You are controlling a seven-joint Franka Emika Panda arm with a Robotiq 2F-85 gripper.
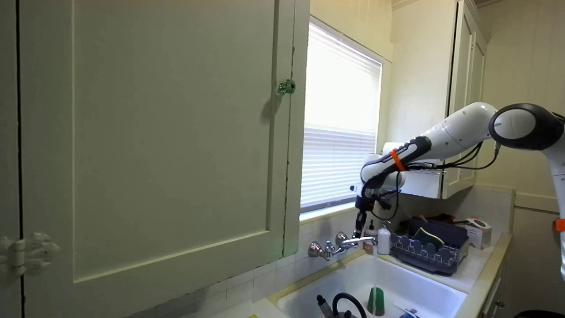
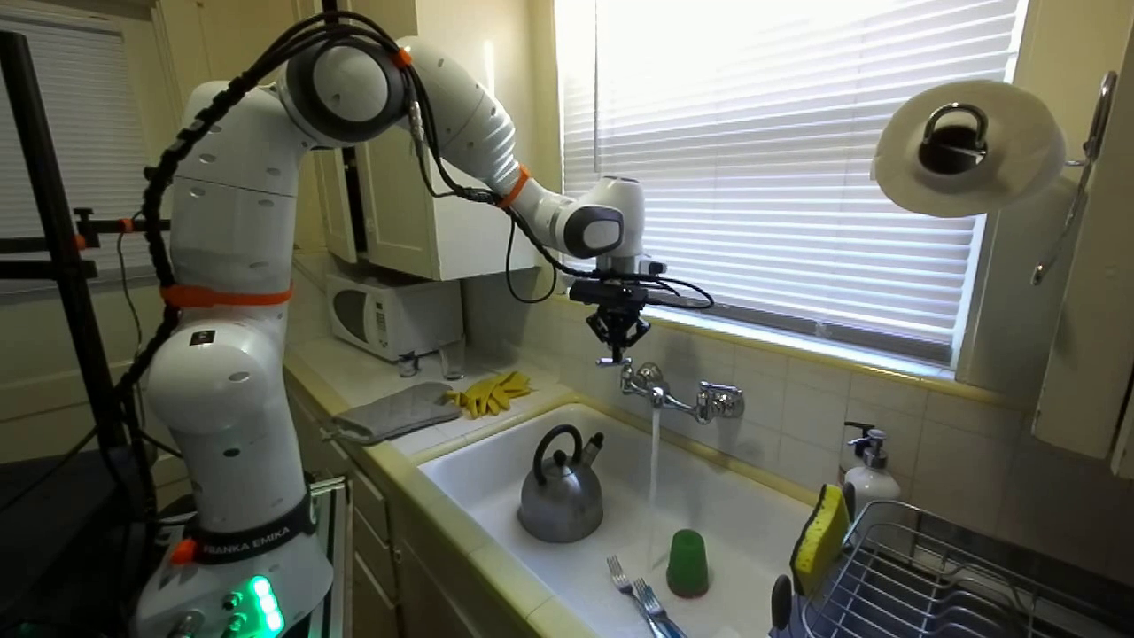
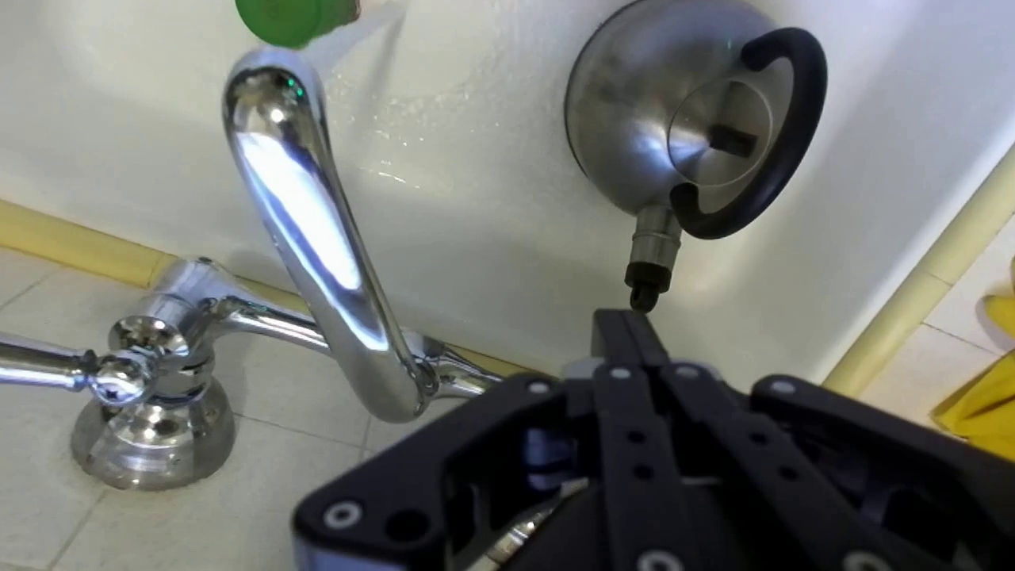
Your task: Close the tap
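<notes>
The chrome tap (image 1: 359, 240) sticks out from the tiled wall over the white sink. Water runs from its spout in both exterior views. It shows also in an exterior view (image 2: 656, 396); its spout is large in the wrist view (image 3: 317, 230). One knob handle (image 3: 40, 365) shows at the wrist view's left edge. The other handle (image 2: 609, 362) is right by my fingertips in an exterior view and mostly hidden behind the gripper in the wrist view. My gripper (image 2: 617, 357) points down, its fingertips (image 3: 630, 317) together with nothing visible between them. I cannot tell whether it touches the handle.
A steel kettle (image 2: 561, 501) with a black handle, a green cup (image 2: 687, 564) and forks (image 2: 633, 598) lie in the sink (image 2: 478, 452). A dish rack (image 2: 948, 567), soap bottles (image 2: 873, 478), yellow gloves (image 2: 489, 393) and the window sill (image 2: 797, 332) are around it.
</notes>
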